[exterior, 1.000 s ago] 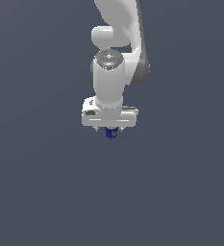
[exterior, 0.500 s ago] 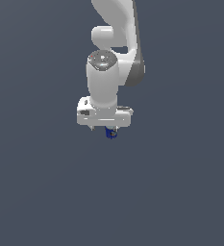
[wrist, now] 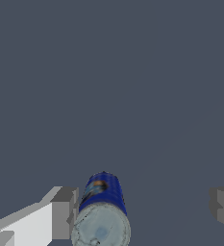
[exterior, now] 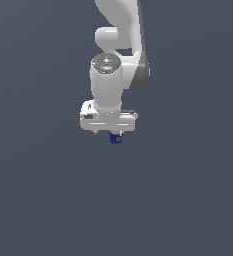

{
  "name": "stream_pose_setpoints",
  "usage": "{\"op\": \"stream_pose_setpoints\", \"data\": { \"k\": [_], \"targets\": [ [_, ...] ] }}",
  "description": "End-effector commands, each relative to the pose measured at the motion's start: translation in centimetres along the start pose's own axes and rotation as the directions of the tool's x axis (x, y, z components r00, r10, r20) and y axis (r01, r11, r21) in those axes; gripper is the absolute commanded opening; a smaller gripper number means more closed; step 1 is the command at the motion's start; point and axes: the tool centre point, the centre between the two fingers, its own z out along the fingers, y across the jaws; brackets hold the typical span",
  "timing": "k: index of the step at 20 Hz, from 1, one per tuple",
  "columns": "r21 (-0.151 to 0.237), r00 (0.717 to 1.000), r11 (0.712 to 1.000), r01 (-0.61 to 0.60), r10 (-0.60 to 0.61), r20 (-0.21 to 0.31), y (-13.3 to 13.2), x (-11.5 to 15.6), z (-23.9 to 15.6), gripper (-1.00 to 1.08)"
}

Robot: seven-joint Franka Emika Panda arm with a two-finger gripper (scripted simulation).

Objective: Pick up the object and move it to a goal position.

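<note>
The white arm (exterior: 119,55) reaches down the middle of the frame over a plain dark grey-blue ground (exterior: 38,200), its wrist pointing straight down. Below the wide white hand sits the gripper (exterior: 115,137), mostly hidden under that body. A small dark-blue can (exterior: 116,139) peeks out just beneath it, slightly toward the exterior view's right of the hand's centre. How the fingers stand cannot be made out here.

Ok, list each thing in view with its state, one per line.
can: beside one finger, a wide gap to the other; whether it rests on the floor or is lifted cannot be told
gripper: open, fingers spread wide
arm: pointing straight down over the can
</note>
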Motion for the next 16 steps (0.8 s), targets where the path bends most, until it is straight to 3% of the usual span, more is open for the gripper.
{"op": "stream_pose_setpoints", "data": {
  "k": [1,16],
  "targets": [
    [0.002,1.0,1.0,0.0,0.0,0.0,-0.2,-0.5,0.4,1.0],
    [0.027,1.0,1.0,-0.004,0.004,-0.006,-2.7,-6.8,4.4,1.0]
  ]
}}
